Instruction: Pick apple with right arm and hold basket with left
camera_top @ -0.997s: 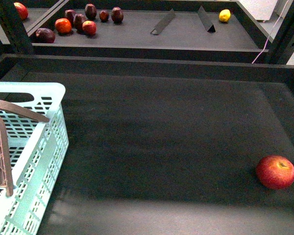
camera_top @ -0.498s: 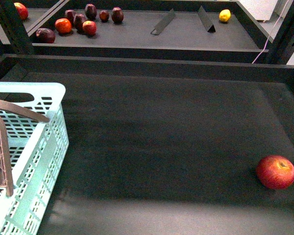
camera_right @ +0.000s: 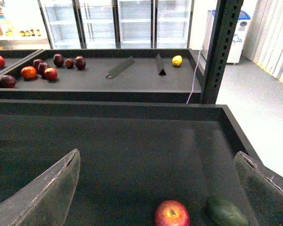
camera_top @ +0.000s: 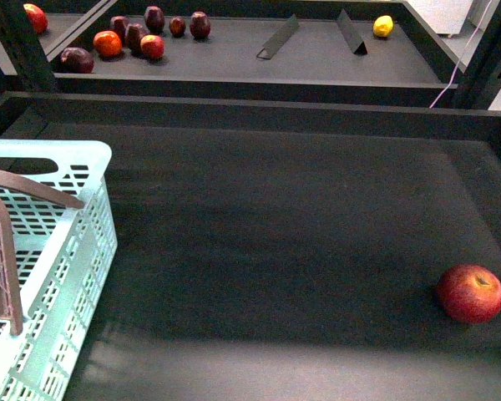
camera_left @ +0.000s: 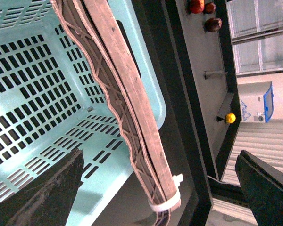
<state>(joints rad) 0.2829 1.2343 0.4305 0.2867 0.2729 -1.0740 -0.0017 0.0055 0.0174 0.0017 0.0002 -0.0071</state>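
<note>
The apple (camera_top: 470, 294) is lying on the dark shelf surface (camera_top: 275, 234) at the lower right of the front view, close to the right edge and well apart from the basket (camera_top: 83, 154), which is sitting at the lower left with its corner jutting into the frame. The basket's brown lattice handles (camera_top: 4, 259) are arching over its slotted interior. In the right wrist view the right gripper (camera_right: 156, 155) is hanging above the shelf with its jaws spread wide and nothing between them; the apple is showing beyond and between the two fingers, just beside a dark green object (camera_right: 226, 212). In the left wrist view the left gripper (camera_left: 159, 157) is also standing wide open over the basket, with the handles running between its fingers (camera_left: 47, 188) and neither finger touching them. On the raised shelf across the top of the front view, a cluster of small dark red and orange fruits (camera_top: 134, 38) is sitting at the upper left and a lemon (camera_top: 383, 26) at the upper right.
</note>
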